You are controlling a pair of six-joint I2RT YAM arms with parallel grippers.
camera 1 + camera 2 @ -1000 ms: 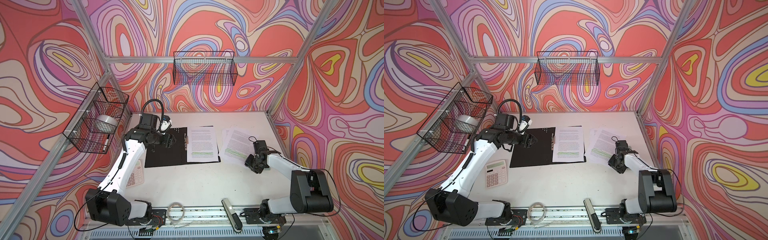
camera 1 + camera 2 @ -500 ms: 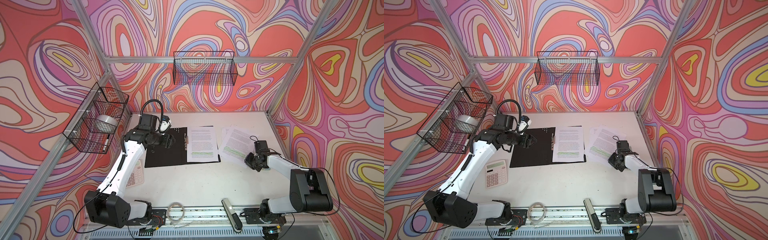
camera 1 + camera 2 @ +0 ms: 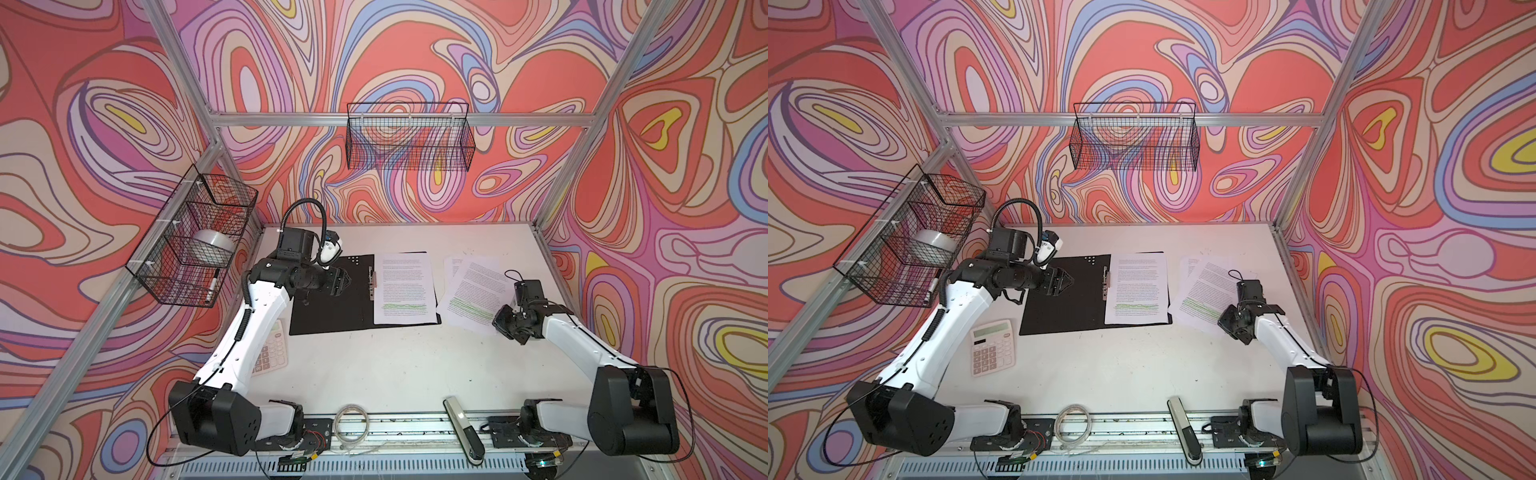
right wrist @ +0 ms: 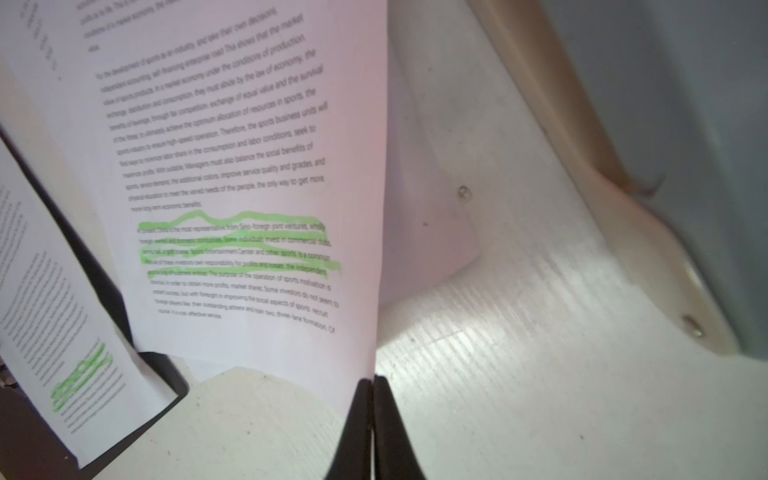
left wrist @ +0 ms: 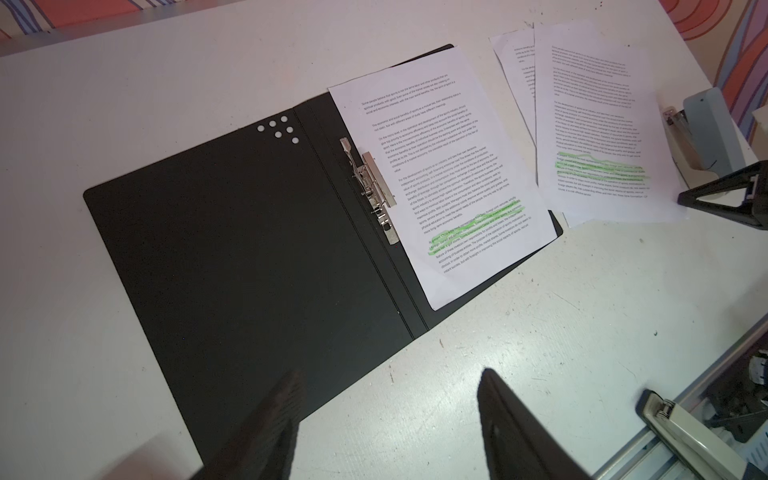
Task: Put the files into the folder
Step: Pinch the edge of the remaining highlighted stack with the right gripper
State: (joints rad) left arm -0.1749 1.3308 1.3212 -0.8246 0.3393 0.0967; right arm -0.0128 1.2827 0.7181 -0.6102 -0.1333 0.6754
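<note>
On the loose printed sheet (image 4: 249, 166), lying at three o'clock of the folder (image 3: 328, 299) in both top views, small black print is read in the right wrist view: "Therefore, the sports business units will", "Managers must also balance the social benefits of", "the only way to get more". Under green highlighter "Sino-foreign joint ventures, wholly" is read. On the filed sheet (image 5: 449, 178), "Some people believe that sports" is faintly made out. The calculator (image 3: 992, 347) at the folder's eight o'clock is shown too small for its keys to be read.
</note>
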